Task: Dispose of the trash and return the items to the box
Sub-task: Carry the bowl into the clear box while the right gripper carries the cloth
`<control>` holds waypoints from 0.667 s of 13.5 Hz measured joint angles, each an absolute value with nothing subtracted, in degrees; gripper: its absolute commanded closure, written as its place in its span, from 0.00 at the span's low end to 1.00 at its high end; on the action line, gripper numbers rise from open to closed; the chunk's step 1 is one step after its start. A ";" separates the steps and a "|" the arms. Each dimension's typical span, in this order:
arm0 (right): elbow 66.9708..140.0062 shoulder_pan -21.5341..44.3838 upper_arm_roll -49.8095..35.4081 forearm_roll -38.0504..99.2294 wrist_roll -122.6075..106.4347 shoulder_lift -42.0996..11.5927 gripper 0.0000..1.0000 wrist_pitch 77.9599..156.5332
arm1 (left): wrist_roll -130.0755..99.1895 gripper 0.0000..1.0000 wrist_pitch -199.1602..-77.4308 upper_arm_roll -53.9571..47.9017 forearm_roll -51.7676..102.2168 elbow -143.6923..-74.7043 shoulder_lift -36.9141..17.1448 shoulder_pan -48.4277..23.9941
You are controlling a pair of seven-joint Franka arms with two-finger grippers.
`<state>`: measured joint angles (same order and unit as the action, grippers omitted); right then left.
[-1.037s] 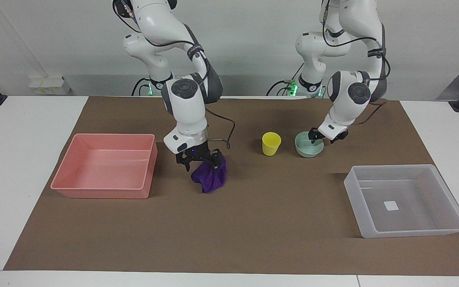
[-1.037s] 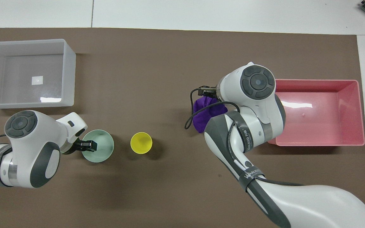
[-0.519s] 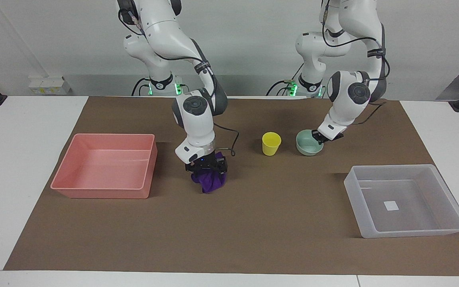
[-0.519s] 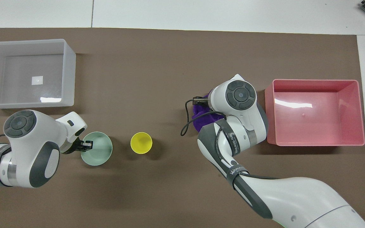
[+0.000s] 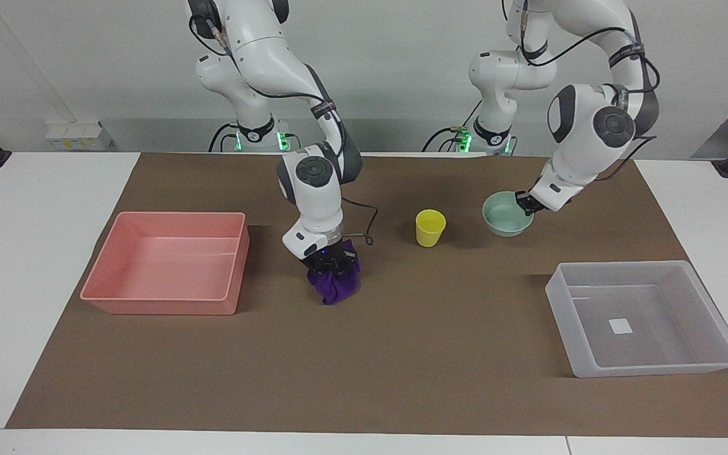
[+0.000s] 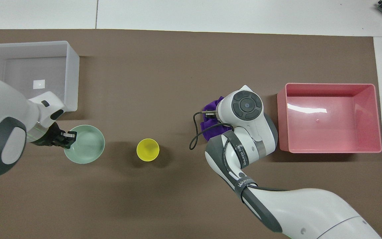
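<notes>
The left claw (image 5: 526, 203) is clamped on the rim of the mint-green bowl (image 5: 504, 213), which hangs tilted just off the bench (image 5: 42, 208); the clear-grey box (image 5: 645, 319) lies farther from the robots than the bowl and toward the left arm's end, so the carry probably runs that way; the left arm is the nearer to the box. The right claw (image 5: 330, 260) is closing on the purple cloth (image 5: 337, 284), which is still touching the bench beside the pink bin (image 5: 168, 262); the yellow cup (image 5: 430, 227) stands upright between cloth and bowl.
</notes>
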<state>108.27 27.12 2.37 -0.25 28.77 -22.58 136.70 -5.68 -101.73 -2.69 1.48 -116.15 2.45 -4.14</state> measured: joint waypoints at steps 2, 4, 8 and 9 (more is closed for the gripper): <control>107.48 27.08 2.59 -0.21 29.43 -20.54 1.00 134.88 | -5.68 1.00 -97.29 -2.42 1.82 -109.29 1.85 -1.38; 105.89 26.56 3.20 -0.22 29.69 -16.96 1.00 130.96 | -5.67 1.00 -95.85 -2.21 2.31 -102.98 -0.32 2.29; 103.05 23.19 3.76 -0.70 29.61 -9.92 1.00 123.97 | -4.96 1.00 -96.55 -1.95 2.52 -90.08 -11.96 11.75; 102.90 22.42 3.78 -1.51 29.61 -8.70 1.00 123.24 | -3.96 1.00 -98.06 -1.94 2.59 -86.53 -15.83 13.75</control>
